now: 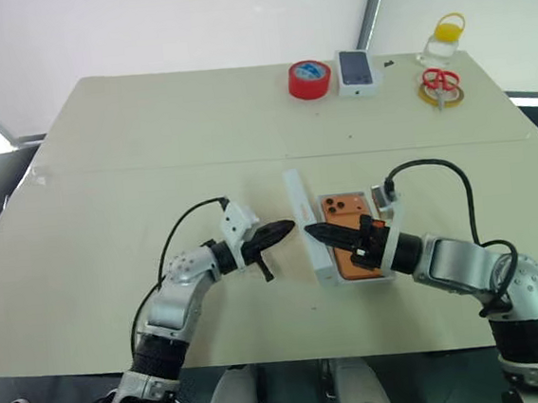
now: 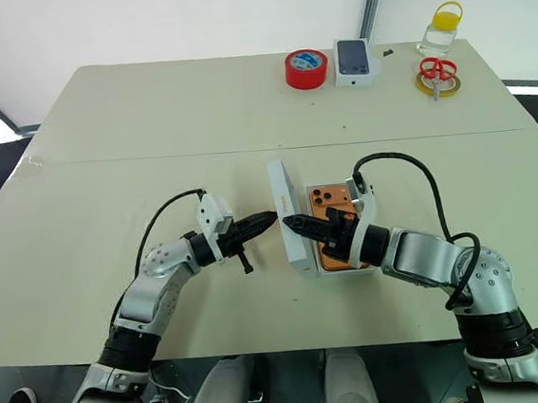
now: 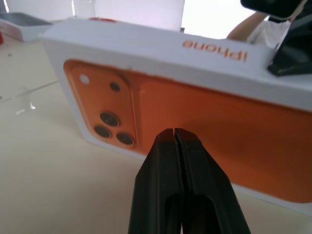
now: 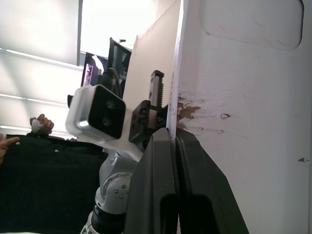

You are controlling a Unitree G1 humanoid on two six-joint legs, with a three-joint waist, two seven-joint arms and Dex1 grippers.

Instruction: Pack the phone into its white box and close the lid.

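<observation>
The orange phone (image 1: 338, 205) lies back up in the white box (image 1: 364, 279) at the table's middle. The lid (image 1: 299, 219) stands on its long edge along the box's left side. Its outer face carries an orange phone picture (image 3: 204, 122) and is turned toward my left gripper (image 1: 287, 227), which is shut and points at it from the left, close to the face. My right gripper (image 1: 312, 231) is shut too. It reaches across the phone, and its tip is at the lid's plain white inner face (image 4: 243, 126).
At the table's far edge lie a red tape roll (image 1: 309, 79), a small white carton with a phone picture (image 1: 356, 71), a bottle with a yellow cap (image 1: 444, 40) and red scissors on a tape ring (image 1: 440, 85). A person's hand (image 4: 39, 124) shows beyond the table.
</observation>
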